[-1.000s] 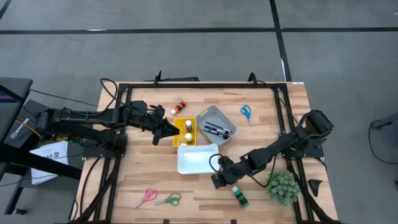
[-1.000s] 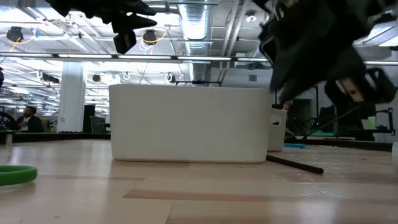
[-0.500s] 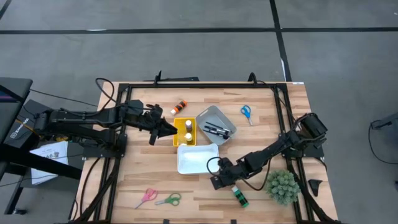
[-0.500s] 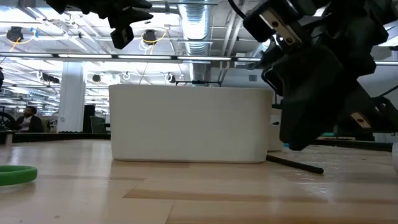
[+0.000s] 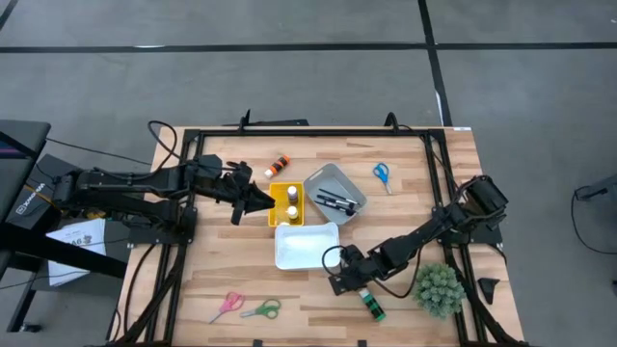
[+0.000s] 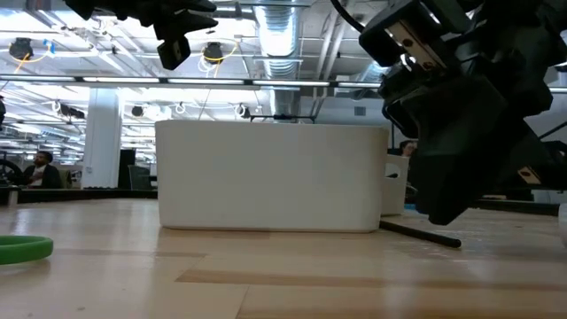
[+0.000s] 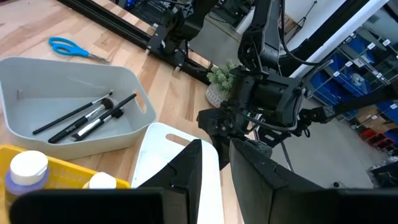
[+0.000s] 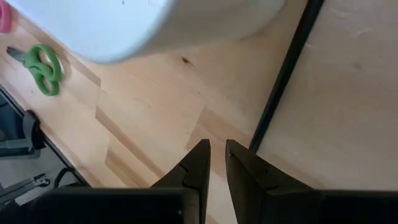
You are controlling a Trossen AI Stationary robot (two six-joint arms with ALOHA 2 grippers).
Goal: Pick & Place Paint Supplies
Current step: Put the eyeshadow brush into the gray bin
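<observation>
A thin dark paintbrush [image 8: 283, 81] lies flat on the table beside the white tray [image 5: 307, 245]; it also shows in the low view [image 6: 421, 233]. My right gripper [image 8: 217, 158] hovers low just beside it, fingers slightly open and empty, and shows in the high view [image 5: 337, 281]. A green paint bottle [image 5: 371, 304] lies on the table near it. My left gripper [image 5: 253, 200] is partly open and empty, held above the table left of the yellow tray [image 5: 287, 202], which holds bottles [image 7: 28, 169]. The grey tray [image 5: 335, 193] holds paintbrushes [image 7: 87, 118].
An orange bottle [image 5: 279, 164] and blue scissors [image 5: 382, 174] lie toward the far edge. Pink scissors [image 5: 228, 306] and green scissors [image 5: 261, 309] lie near the front edge. A fuzzy green plant [image 5: 439, 287] stands at the front right. A black frame borders the table.
My right gripper has come down toward the table and a little toward the near edge, beside the paintbrush. My left gripper has barely moved, staying beside the yellow tray.
</observation>
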